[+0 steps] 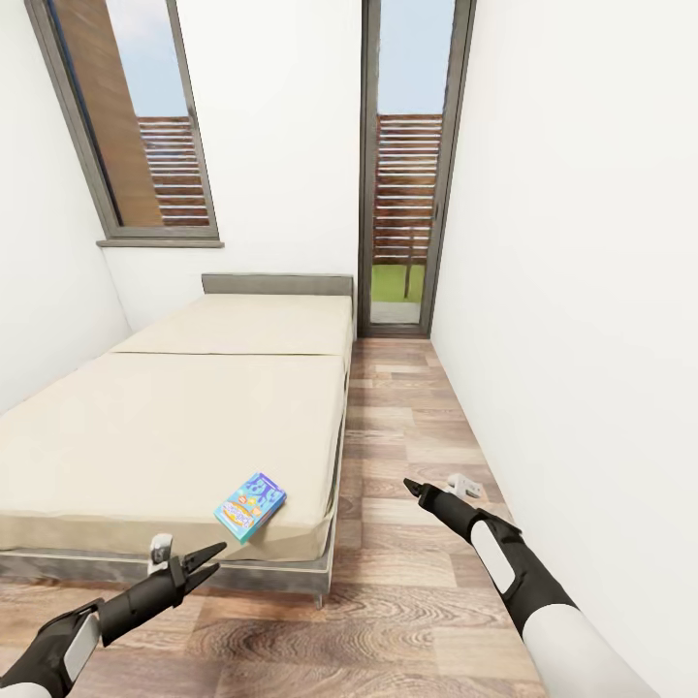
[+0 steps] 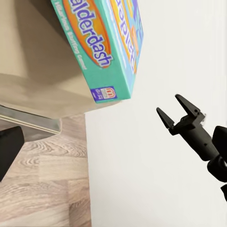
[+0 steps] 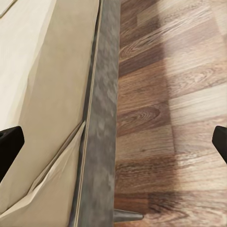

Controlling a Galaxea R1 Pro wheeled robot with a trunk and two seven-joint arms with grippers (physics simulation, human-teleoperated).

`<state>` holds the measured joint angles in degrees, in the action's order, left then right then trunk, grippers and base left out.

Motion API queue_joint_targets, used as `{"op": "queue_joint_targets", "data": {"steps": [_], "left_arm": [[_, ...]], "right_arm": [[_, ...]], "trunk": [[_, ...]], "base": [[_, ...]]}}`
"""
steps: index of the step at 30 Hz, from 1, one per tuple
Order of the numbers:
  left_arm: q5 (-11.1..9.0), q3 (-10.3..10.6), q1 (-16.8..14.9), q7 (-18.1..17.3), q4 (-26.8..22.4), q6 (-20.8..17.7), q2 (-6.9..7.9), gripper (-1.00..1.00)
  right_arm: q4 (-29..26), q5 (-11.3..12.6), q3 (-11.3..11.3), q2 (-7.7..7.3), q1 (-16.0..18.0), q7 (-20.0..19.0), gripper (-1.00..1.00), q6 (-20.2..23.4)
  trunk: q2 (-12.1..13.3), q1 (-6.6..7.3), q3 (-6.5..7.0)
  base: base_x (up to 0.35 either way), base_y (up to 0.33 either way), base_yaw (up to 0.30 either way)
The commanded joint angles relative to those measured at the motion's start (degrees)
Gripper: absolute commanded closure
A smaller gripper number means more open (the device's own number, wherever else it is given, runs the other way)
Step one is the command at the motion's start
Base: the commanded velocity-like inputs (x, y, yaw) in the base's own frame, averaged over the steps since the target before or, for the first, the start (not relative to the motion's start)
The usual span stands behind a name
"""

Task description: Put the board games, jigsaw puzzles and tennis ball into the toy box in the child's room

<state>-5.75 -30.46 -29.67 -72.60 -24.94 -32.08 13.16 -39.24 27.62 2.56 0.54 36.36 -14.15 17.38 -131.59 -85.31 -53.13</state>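
A blue board game box (image 1: pixel 250 505) is seen lying flat on the cream bed (image 1: pixel 145 427), near its foot corner. The left gripper (image 1: pixel 211 559) is held just below that corner, fingers spread and empty. The right gripper (image 1: pixel 411 487) is held over the wood floor (image 1: pixel 407 601); its fingers are spread too.

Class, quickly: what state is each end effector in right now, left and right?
Left end effector: open, holding nothing, near the blue board game on the bed.
Right end effector: open, holding nothing, over the floor.
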Motion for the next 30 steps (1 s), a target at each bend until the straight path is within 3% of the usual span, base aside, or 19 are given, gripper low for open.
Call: {"op": "queue_joint_targets", "data": {"steps": [1, 19, 30], "left_arm": [[-0.1, -0.1, 0.0, -0.2, 0.1, -0.5, -0.12, -1.00], [-0.4, -0.2, 0.0, -0.3, 0.2, -0.4, -0.26, -1.00], [-1.6, -1.8, 0.0, -0.4, 0.2, -0.2, -0.01, -1.00]], "right_arm": [[-0.1, 0.4, 0.3, 0.06, 0.0, -0.1, -1.00, 0.4], [0.0, 0.4, 0.2, 0.10, 0.0, -0.1, -1.00, 0.4], [0.0, 0.4, 0.2, 0.08, 0.0, -0.1, -1.00, 0.4]], "trunk": [[0.0, 0.01, -0.05], [0.0, 0.01, -0.05], [0.0, 0.01, -0.05]], "base": [[0.000, 0.000, 0.000], [0.000, 0.000, -0.008], [-0.044, -0.054, -0.001]]}}
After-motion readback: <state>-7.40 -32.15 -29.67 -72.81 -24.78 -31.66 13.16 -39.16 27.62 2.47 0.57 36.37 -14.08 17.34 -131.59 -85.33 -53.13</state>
